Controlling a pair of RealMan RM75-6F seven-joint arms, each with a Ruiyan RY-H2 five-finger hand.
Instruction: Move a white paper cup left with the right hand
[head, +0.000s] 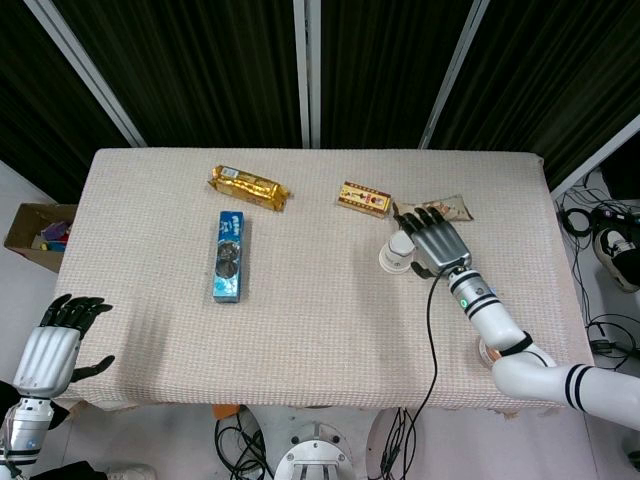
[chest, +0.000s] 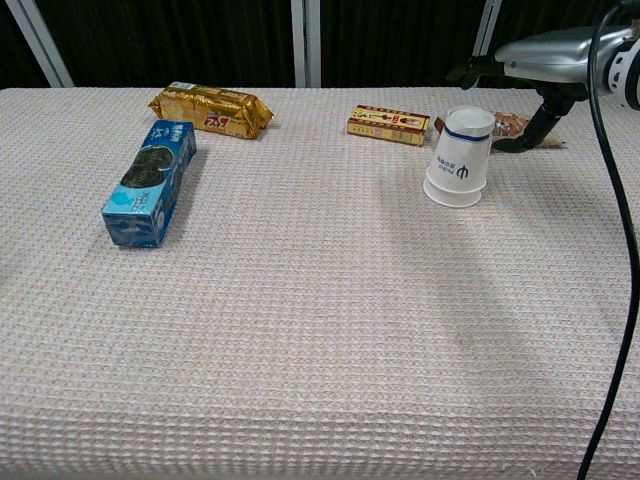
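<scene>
The white paper cup stands upside down on the right half of the table, with a blue band and a blue logo on it. My right hand hovers just to the cup's right and a little above it. Its fingers are spread, point toward the far edge and hold nothing. The chest view shows a small gap between hand and cup. My left hand hangs open off the table's near left corner, seen only in the head view.
A blue biscuit box lies left of centre, with a gold packet behind it. A small red-and-gold box and a brown wrapper lie behind the cup. A cardboard box sits on the floor.
</scene>
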